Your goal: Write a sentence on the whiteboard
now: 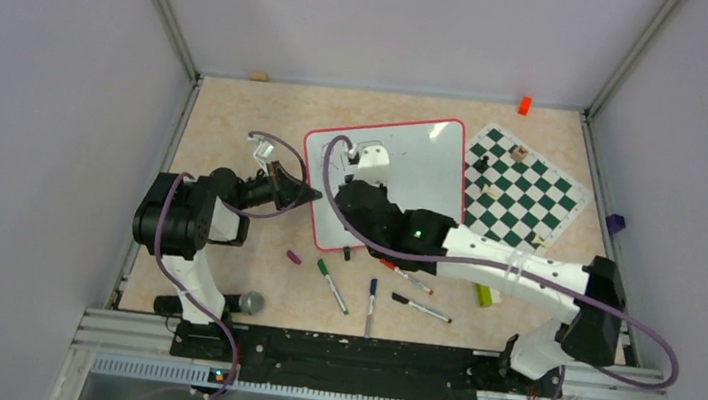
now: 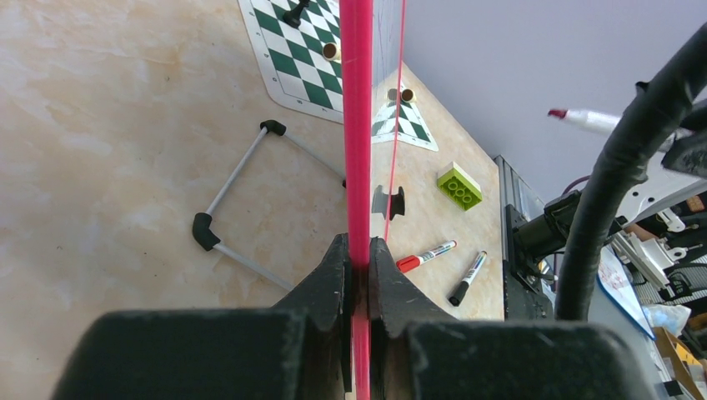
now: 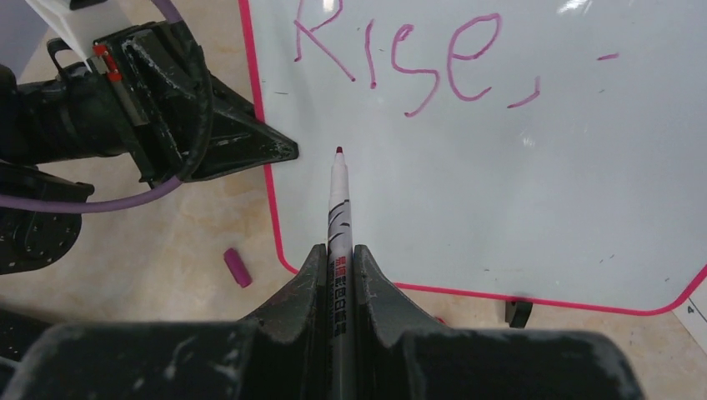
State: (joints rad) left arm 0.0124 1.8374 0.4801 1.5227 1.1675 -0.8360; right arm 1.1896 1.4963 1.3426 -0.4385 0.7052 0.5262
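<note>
Whiteboard: large glossy white whiteboard (image 1: 430,163) with a red-pink rim, mid-way across the beige desk (image 1: 228,125).
Left hand (image 2: 358,250): clamped on the whiteboard's left rim.
Right hand (image 3: 338,254): clamped on a slim white marker (image 3: 338,192). Its long axis points at the whiteboard and its tip is just under the writing. Contact unclear.
Sentence (image 3: 400,58): purple "Rise," only.
Marker label: unreadable.

Black-and-white arms (image 1: 514,264) carry purple cables (image 3: 83,206) and black fingers (image 3: 300,292)

Premises are a robotics laboratory cell. A marble-patterned bench (image 1: 239,116) is boxed in by grey panels (image 1: 37,124) on aluminium framing (image 1: 164,7). The left arm (image 1: 189,216) and right arm (image 1: 523,268) are mounted on a metal rail (image 1: 113,332).
</note>
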